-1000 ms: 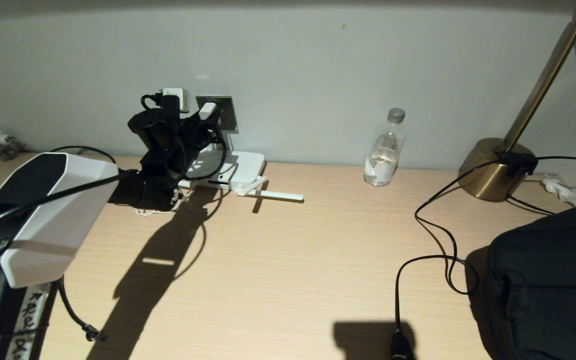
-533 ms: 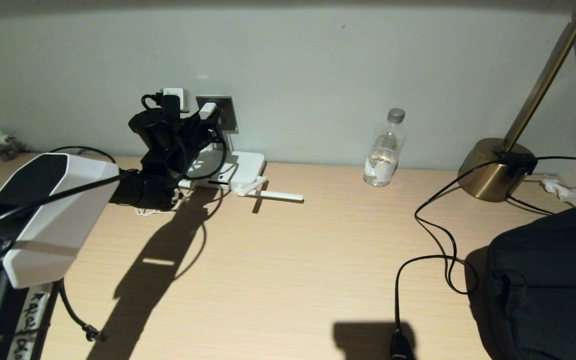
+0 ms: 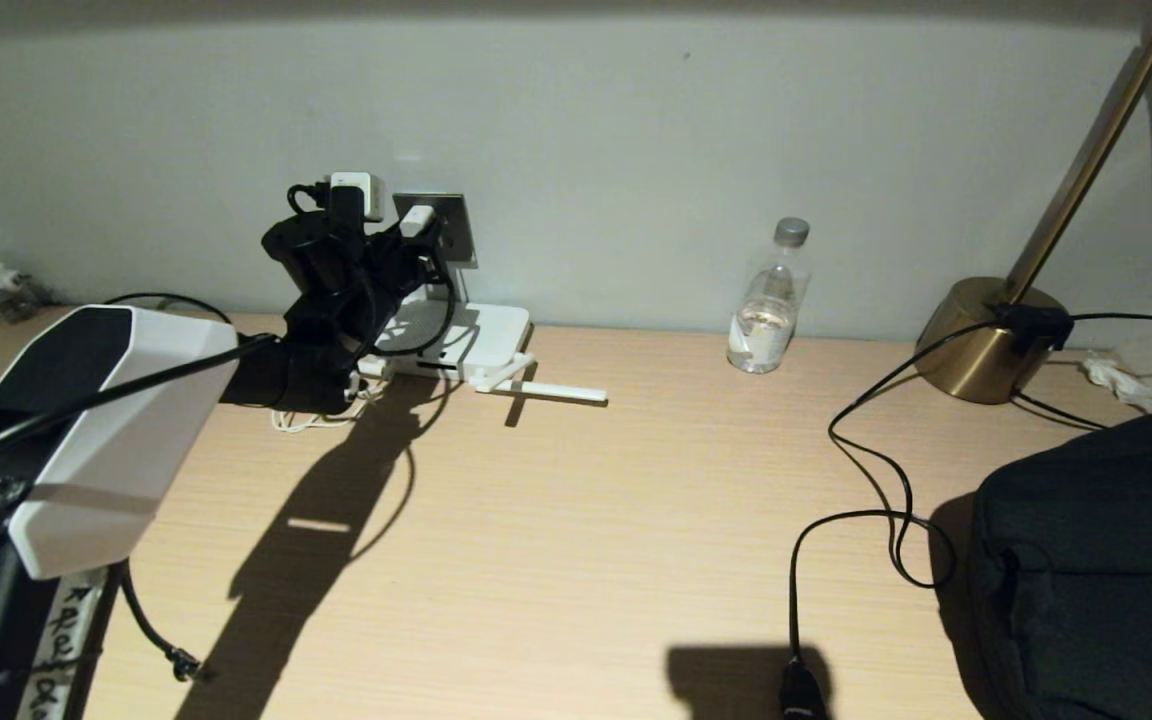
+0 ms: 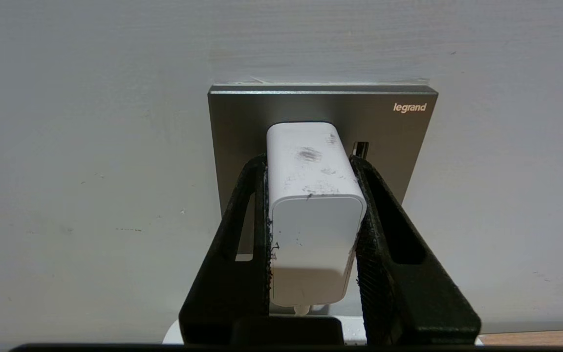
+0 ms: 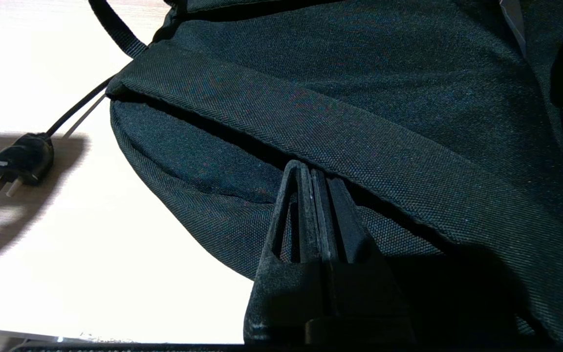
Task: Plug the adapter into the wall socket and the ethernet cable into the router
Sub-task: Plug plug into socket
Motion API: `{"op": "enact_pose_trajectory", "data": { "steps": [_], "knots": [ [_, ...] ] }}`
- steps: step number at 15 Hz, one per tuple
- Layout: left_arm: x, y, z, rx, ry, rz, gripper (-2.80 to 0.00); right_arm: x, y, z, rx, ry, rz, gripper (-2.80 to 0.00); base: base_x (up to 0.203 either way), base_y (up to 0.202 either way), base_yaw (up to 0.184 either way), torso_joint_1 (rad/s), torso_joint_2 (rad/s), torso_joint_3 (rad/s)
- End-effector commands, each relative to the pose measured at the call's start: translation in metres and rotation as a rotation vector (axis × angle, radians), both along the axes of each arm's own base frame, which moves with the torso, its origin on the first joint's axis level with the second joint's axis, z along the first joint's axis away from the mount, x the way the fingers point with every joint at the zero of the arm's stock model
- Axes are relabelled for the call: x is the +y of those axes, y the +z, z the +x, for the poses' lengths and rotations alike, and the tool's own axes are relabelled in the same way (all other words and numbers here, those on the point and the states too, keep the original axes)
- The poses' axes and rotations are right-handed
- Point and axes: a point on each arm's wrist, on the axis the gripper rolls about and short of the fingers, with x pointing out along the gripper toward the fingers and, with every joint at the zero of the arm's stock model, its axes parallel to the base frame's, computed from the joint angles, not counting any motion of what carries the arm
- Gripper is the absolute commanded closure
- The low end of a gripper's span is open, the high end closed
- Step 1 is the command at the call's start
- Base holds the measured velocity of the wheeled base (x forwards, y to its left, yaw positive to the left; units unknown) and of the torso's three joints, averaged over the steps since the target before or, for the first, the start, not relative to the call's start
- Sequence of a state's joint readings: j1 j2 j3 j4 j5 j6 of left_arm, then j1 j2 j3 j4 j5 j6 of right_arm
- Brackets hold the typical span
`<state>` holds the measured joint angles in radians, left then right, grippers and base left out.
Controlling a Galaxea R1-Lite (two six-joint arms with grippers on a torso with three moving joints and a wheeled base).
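Left gripper [image 4: 311,215] – pinching the adapter [image 4: 313,215] by both sides, its far end against the wall socket [image 4: 394,137] | router [image 3: 466,340] – on desk below socket | right gripper [image 5: 313,215] – fingers pressed together, idle over black bag [image 5: 359,98]

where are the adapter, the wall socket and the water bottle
adapter [image 4: 315,210]: left wrist view, on its white top face between the claw fingers
wall socket [image 4: 242,117]: left wrist view, on the bare grey plate beside the adapter
water bottle [image 3: 768,305]: head view, on its clear body
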<state>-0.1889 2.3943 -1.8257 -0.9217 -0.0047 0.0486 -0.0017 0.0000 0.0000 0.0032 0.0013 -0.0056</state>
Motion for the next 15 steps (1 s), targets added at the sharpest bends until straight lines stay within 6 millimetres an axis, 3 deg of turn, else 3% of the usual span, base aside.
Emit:
{"op": "enact_pose_trajectory", "data": {
  "steps": [1,15],
  "knots": [
    [-0.0001,-0.0028,0.0013,0.000,0.001,0.000,0.00,0.0000,0.0000,0.0001,0.001,0.000,-0.001,0.00,0.000,0.000,0.000,0.000,0.00,0.000],
    [-0.0014,-0.0013,0.0005,-0.010,0.001,-0.010,0.00,0.0000,0.0000,0.0001,0.001,0.000,-0.001,0.00,0.000,0.000,0.000,0.000,0.00,0.000]
  ]
}}
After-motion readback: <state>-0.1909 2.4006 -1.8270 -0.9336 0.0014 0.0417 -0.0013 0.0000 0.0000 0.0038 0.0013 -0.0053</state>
